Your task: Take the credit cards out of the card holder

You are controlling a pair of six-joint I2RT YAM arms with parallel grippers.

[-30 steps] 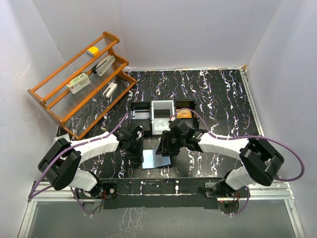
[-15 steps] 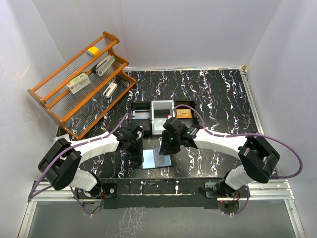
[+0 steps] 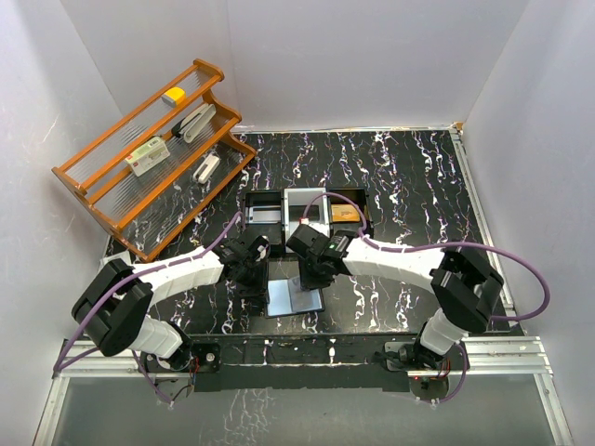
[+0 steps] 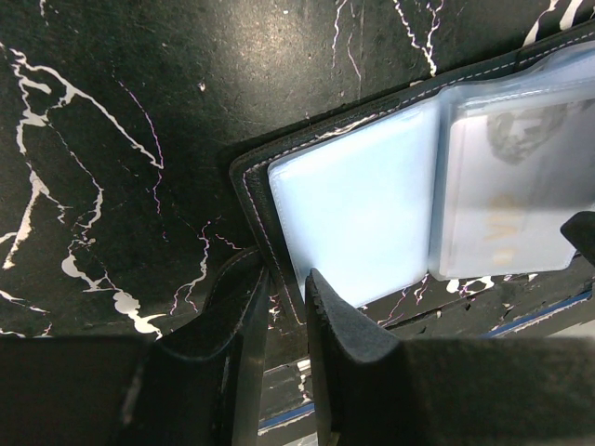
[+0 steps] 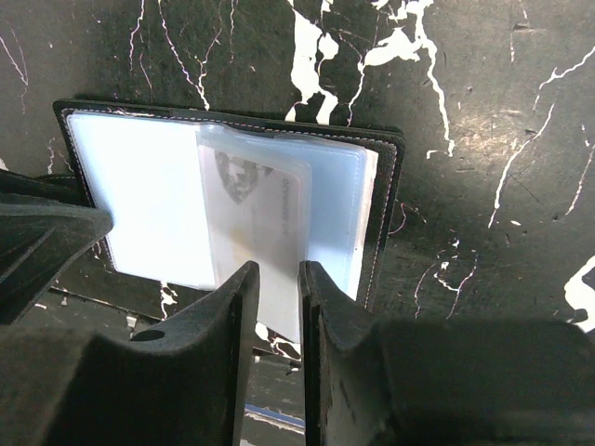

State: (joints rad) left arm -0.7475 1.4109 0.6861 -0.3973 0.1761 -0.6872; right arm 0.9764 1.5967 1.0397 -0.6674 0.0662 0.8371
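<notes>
The card holder [image 3: 293, 297] is found lying open, its glossy blue-grey inside upward, on the marbled black table [image 3: 400, 177] close to the near edge, between the two arms and in front of the black tray [image 3: 263, 203]. The left gripper [image 4: 284, 279] is closed down to a narrow slot, and the black stitched cover at the holder's left corner appears to be pinched in it, so that the holder is pinned. The right gripper [image 5: 277, 274] is likewise nearly closed, with its fingers apart over a clear pocket [image 5: 330, 200] and nothing caught between them yet. The holder is judged to be light and floppy at its fold, so it would be dragged along unless held down. The pocket film is thin, soft and slippery and may crease or stretch. The card itself is stiff, thin and smooth; it is best taken at its exposed edge and drawn straight out along the pocket's opening
</notes>
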